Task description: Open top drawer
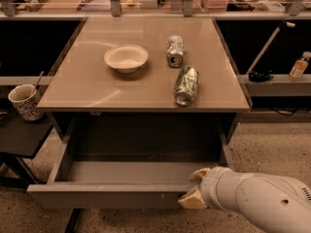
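The top drawer (107,196) stands pulled well out from under the tan table (87,89). Its shallow grey tray body (131,171) is in view and holds nothing I can see. My gripper (194,187) is at the right end of the drawer's front panel. One tan finger (199,174) sits inside the tray and the other finger (190,200) lies against the outer face, so the jaws are shut on the panel. The white arm (252,200) comes in from the lower right.
On the tabletop lie a white bowl (126,57) and two cans on their sides (175,51) (185,85). A patterned mug (24,101) stands on a dark low side table at left. A bottle (299,66) stands on the right shelf.
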Motion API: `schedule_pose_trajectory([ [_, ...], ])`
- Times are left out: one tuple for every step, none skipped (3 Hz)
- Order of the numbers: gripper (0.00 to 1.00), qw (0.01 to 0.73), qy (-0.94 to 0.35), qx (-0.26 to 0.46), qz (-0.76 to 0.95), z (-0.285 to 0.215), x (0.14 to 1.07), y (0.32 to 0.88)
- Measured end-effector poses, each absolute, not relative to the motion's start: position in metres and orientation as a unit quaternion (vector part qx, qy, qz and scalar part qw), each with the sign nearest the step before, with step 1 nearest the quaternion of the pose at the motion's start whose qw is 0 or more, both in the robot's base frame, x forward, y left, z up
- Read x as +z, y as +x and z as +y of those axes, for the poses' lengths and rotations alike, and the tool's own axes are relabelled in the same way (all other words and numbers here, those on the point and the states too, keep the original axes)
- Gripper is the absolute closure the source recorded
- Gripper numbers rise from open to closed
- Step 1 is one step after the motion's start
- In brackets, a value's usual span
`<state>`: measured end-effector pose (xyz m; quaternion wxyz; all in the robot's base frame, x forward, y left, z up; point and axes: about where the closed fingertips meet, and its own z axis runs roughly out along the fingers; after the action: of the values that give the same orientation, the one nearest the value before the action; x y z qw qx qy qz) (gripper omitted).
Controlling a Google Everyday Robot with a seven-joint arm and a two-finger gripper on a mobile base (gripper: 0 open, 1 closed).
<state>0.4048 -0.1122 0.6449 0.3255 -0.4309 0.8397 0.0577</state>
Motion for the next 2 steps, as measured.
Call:
schedule_pose_trajectory([
  [1.0,0.325,-0.431,0.058,0.84,-0.1122,0.6457,0.4049],
  [1.0,0.327,-0.43,0.059,0.84,-0.1119,0.6459,0.4009],
])
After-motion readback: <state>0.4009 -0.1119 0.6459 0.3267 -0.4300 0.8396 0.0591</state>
